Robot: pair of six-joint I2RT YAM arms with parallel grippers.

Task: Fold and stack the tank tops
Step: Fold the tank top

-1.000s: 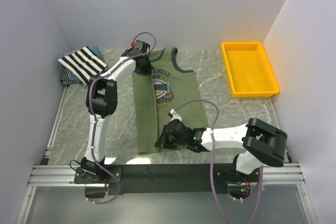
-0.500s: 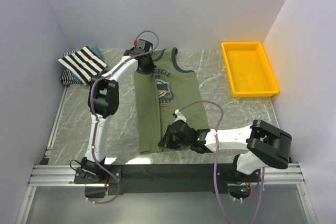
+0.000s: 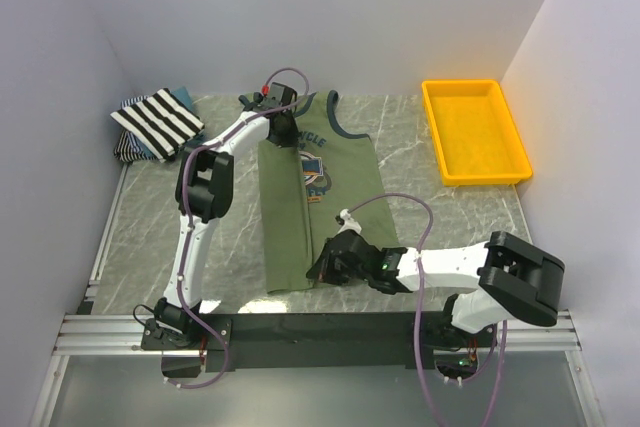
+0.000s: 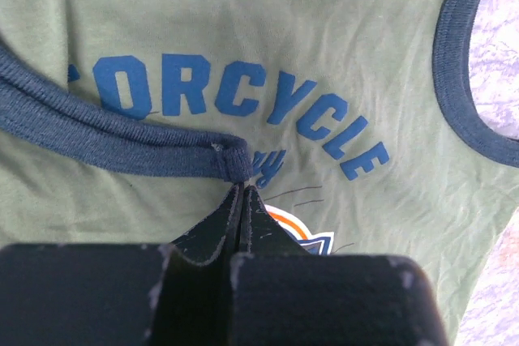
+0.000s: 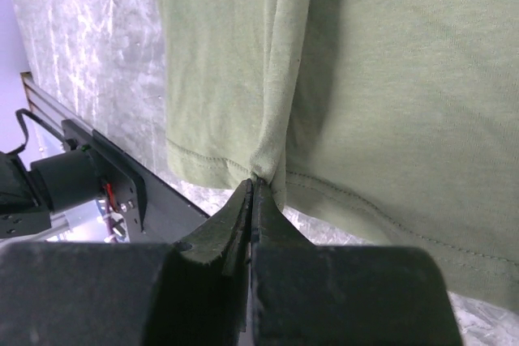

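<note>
Left end effector (image 4: 241, 190) and right end effector (image 5: 252, 186) are pinching the olive-green tank top (image 3: 335, 202), left of the yellow tray (image 3: 515, 137).
You are gripping armhole trim (image 4: 105, 131) and hem (image 5: 203, 166), likely to lay one straight fold.

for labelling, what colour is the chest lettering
Blue lettering on the green tank top; left wrist view.

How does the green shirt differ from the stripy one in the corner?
The green tank top lies long, one side folded over; the striped tank top is a compact folded bundle. The left gripper and right gripper pinch the green one; no gripper touches the striped one. Both lie on the table.
</note>
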